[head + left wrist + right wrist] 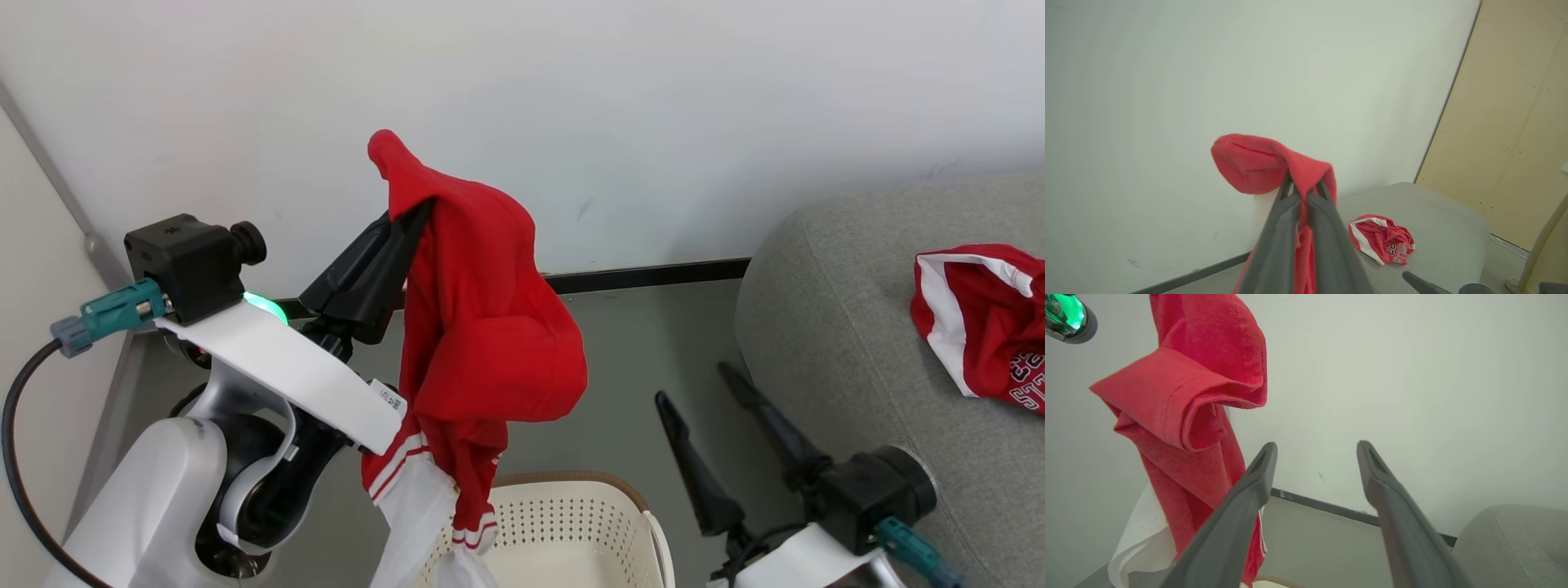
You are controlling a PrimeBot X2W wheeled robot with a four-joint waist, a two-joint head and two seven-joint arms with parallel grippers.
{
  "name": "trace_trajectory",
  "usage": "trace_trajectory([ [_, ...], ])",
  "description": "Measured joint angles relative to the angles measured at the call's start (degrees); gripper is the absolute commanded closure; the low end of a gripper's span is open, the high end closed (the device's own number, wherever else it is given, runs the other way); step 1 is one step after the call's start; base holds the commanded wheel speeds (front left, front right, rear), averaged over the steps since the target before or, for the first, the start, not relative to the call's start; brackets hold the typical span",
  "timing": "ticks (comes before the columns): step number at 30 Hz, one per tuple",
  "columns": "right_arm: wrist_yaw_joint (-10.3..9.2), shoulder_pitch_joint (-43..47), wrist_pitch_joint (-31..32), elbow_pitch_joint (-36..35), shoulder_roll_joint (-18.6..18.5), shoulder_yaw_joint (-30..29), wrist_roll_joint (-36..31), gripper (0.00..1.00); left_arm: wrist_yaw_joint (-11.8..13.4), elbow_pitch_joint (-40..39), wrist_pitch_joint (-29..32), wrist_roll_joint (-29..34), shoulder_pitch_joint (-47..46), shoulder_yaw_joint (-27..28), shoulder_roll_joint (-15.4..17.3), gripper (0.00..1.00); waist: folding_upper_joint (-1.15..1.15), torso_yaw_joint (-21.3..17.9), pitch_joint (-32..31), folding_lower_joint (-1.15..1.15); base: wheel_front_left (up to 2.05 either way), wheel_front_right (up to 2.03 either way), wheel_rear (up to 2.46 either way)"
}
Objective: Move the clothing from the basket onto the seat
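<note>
The left pincer (415,219), upper centre of the head view, is clamped on a fold of a red garment (482,327) that hangs limp, its striped hem dangling over the basket (571,506) at bottom centre. The right pincer (692,384), lower right, stands wide and empty. A second garment (980,318) lies crumpled on the seat (857,343) at the right edge; the cloth looks light and floppy, so a pinch on a bunched fold should carry it.

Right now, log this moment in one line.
left gripper: shut on red garment, hanging over basket; right gripper: open, empty; lettered garment: on seat
</note>
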Motion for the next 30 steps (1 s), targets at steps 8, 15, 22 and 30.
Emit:
trace_trajectory([
  [8,0.0,0.3,2.6,-0.7,-0.7,7.0,-0.7,0.0,0.7,-1.6,1.8,-0.1,-0.1,-0.2,0.1,1.0,0.0,0.0,0.1,0.0,0.0,0.0,0.0],
  [15,0.04,0.3,4.7,-0.9,-1.9,11.0,-0.9,0.0,1.2,-3.0,2.9,-1.1,-0.5,-0.4,-0.4,1.0,0.0,0.2,0.1,0.0,0.0,0.0,0.0],
  [22,0.04,0.0,5.7,-1.3,-3.3,12.5,-1.7,0.0,1.7,-4.8,3.8,-2.7,-1.7,-1.0,-2.2,1.0,0.0,0.7,0.3,0.0,0.0,0.0,0.0],
  [30,0.04,-1.7,5.7,-1.3,-4.8,14.7,-3.3,0.0,1.7,-6.5,4.8,-4.1,-3.4,-1.8,-3.5,1.0,0.0,1.5,0.6,0.0,0.0,0.0,0.0],
])
